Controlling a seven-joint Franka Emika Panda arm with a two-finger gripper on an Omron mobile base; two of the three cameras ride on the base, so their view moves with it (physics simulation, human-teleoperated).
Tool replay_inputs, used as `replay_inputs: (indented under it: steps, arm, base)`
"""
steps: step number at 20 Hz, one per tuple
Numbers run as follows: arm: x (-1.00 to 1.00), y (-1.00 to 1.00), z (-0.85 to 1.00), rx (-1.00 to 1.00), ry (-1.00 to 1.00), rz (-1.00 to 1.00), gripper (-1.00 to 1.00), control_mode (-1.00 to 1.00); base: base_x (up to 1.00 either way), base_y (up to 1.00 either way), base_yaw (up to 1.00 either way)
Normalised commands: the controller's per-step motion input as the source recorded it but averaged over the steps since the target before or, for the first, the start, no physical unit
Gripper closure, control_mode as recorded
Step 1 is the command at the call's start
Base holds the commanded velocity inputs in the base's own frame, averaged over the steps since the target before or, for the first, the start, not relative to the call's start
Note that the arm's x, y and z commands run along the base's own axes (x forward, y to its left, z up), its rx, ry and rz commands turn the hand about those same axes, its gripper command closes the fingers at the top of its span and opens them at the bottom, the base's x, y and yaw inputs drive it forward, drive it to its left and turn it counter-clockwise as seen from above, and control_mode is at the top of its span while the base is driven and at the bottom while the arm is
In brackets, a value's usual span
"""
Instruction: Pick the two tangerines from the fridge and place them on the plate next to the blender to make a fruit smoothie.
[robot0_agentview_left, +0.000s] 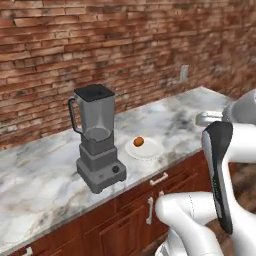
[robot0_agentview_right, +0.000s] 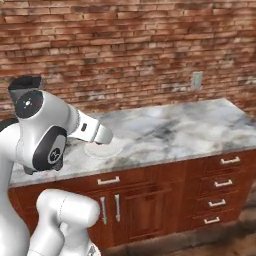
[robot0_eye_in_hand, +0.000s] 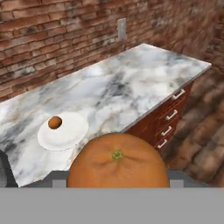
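I am holding one tangerine (robot0_eye_in_hand: 118, 161) in my gripper (robot0_eye_in_hand: 118, 183); in the hand view it sits large and close between the two fingers, its small green stem scar facing the camera, and it hides the tips themselves. The jaws are closed about it, held partly apart by the fruit.

Past the fruit I look down on a marbled bench (robot0_eye_in_hand: 131, 83) that runs along a red brick wall (robot0_eye_in_hand: 52, 30). On the bench lies a round white plate (robot0_eye_in_hand: 70, 135), and on the plate, toward its far left edge in the hand view, rests the other tangerine (robot0_eye_in_hand: 54, 122), small and well apart from the one I carry.

In the left base view the plate (robot0_agentview_left: 150, 151) lies just to the right of the grey blender (robot0_agentview_left: 97, 140), near the front edge of the bench (robot0_agentview_left: 40, 170), with the tangerine (robot0_agentview_left: 139, 142) on its left part, the side nearer the blender. The blender stands upright with its black lid on, its handle to the left and its black knob on the front of the base.

In the right base view the plate (robot0_agentview_right: 107, 149) shows partly behind my white arm, on the left stretch of the bench (robot0_agentview_right: 175, 130). Under the bench are brown wooden cabinets (robot0_agentview_right: 210, 190) with pale handles, and a pale outlet plate (robot0_agentview_right: 197, 80) is fixed to the wall above the bench's right part.
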Motion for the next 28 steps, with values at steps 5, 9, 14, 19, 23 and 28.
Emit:
replay_inputs:
  steps: [5,9,14,19,23,28]
  arm:
    - [0.00,0.00,0.00,0.00,0.00,0.00,1.00,1.00]
    - [0.00,0.00,0.00,0.00,0.00,0.00,1.00,1.00]
    - [0.37,-0.42,-0.38,0.03,0.23,0.10,1.00,-1.00]
    - [0.40,-0.27,-1.00,0.00,0.68,0.00,1.00,-1.00]
    - [0.38,-0.32,-1.00,0.00,0.49,0.00,1.00,-1.00]
    - [0.26,-0.56,-0.96,0.11,0.11,0.00,1.00,-1.00]
  base:
    - [0.73,-0.16,0.89]
    - [0.81,-0.62,0.67]
    - [0.10,-0.11,0.06]
    - [0.00,0.00,0.00]
    - [0.00,0.00,0.00]
    - [0.00,0.00,0.00]
